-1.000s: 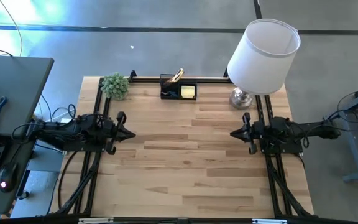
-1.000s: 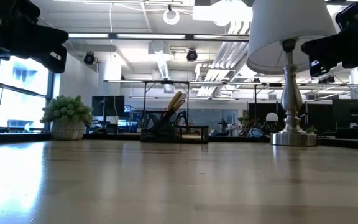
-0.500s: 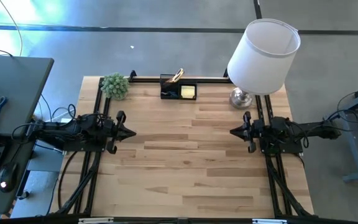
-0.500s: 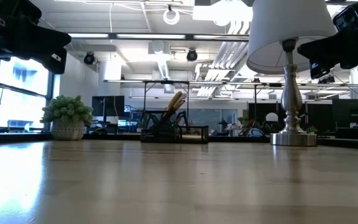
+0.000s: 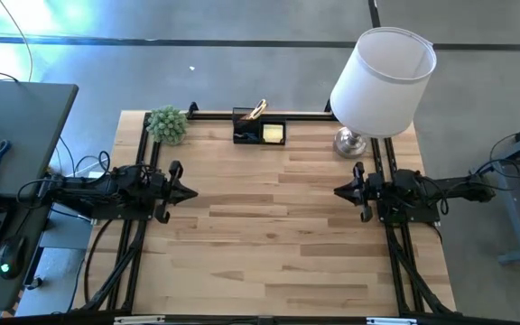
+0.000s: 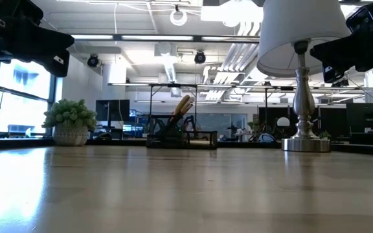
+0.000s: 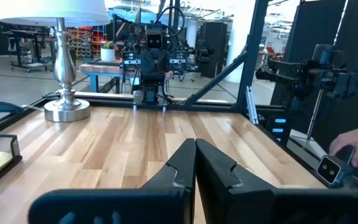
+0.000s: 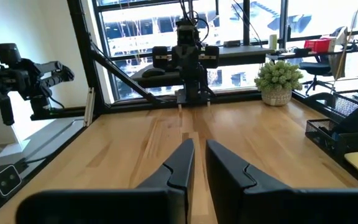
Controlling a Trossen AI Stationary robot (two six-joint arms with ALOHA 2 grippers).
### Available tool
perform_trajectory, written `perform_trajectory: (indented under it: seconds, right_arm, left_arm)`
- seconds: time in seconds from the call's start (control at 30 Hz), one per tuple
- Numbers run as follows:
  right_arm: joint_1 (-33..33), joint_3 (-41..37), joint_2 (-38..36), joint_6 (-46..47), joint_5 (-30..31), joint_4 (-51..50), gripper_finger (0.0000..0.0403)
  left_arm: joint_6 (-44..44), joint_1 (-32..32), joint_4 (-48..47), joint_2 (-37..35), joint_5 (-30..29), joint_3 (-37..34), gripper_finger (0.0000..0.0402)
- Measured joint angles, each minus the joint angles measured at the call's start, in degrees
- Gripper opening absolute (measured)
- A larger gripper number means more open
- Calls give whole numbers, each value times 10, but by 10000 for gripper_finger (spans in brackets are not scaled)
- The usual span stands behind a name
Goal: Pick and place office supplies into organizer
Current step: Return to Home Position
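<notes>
The black organizer [image 5: 258,127] stands at the table's far edge, middle. A yellow sticky-note pad [image 5: 273,133] lies in its lower tray, and yellow handles [image 5: 257,110] stick up out of its cup section. The organizer also shows in the low view [image 6: 181,138] and the right wrist view [image 8: 345,140]. My left gripper [image 5: 190,191] hovers at the table's left side, shut and empty, its fingers together in the left wrist view [image 7: 196,148]. My right gripper [image 5: 338,191] hovers at the right side, empty, with a narrow gap between its fingertips [image 8: 199,148].
A small green plant [image 5: 167,125] stands at the far left corner and a white-shaded lamp [image 5: 382,79] at the far right. A grey side desk [image 5: 12,153] with blue scissors stands left of the table. A person's hand [image 7: 353,142] shows beyond the table's near edge.
</notes>
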Motion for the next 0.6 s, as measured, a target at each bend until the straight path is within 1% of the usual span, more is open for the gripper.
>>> perform_trajectory:
  seconds: [0.23, 0.6]
  right_arm:
    - [0, 0, 0, 0, -2, 0, 35]
    - [0, 0, 0, 0, -2, 0, 44]
  left_arm:
    - [0, 0, 0, 0, 0, 0, 1]
    - [0, 0, 0, 0, 0, 0, 1]
